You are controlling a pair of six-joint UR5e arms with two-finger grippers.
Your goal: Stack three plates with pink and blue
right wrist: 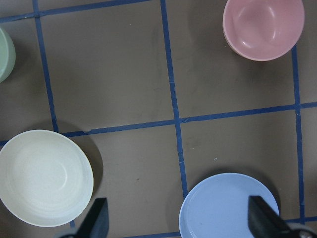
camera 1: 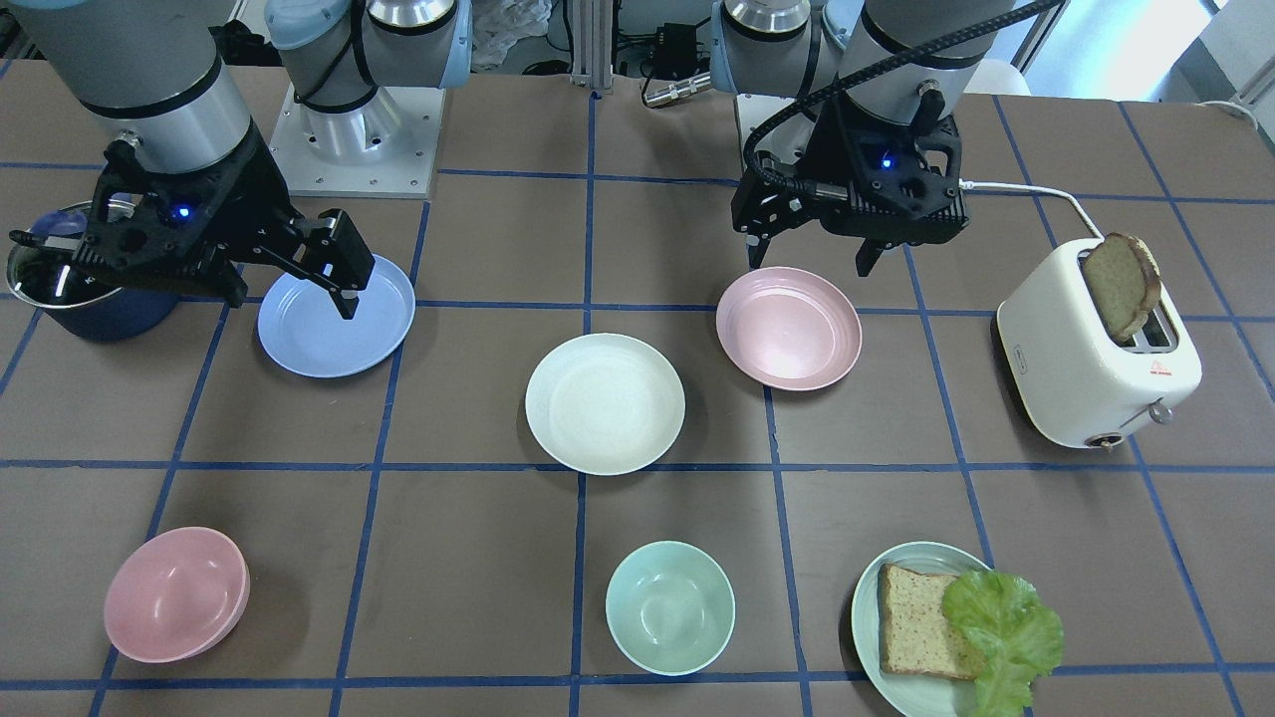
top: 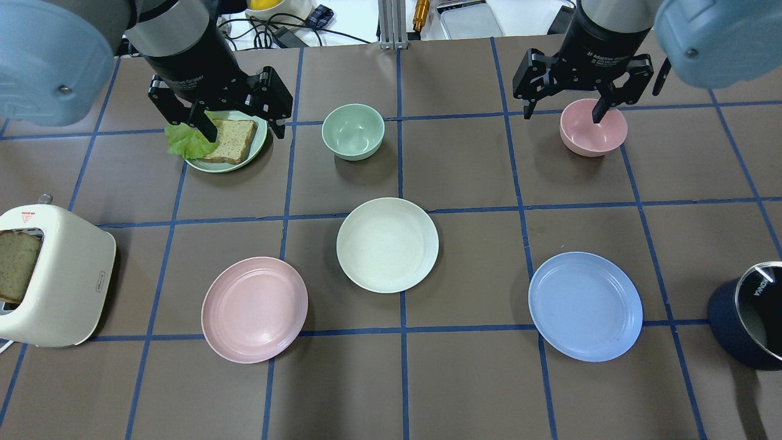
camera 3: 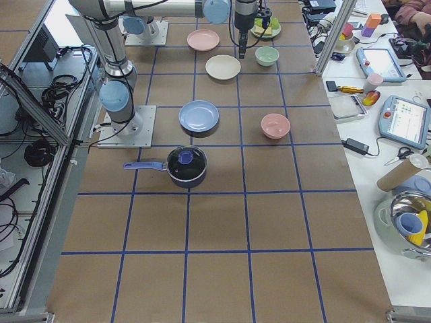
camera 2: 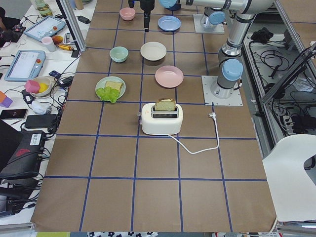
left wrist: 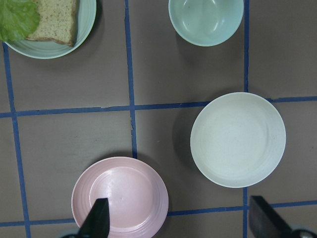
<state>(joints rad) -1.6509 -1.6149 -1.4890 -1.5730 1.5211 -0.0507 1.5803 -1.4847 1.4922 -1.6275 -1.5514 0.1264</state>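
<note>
The pink plate lies near left, the cream plate at centre and the blue plate near right, all well apart and unstacked. Each lies flat, hollow side up; being round, none has a long axis. The left gripper and the right gripper hang raised above the table, jaws apart, holding nothing.

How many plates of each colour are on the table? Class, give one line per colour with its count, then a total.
pink plate: 1
blue plate: 1
cream plate: 1
green plate: 1
Total: 4 plates
</note>
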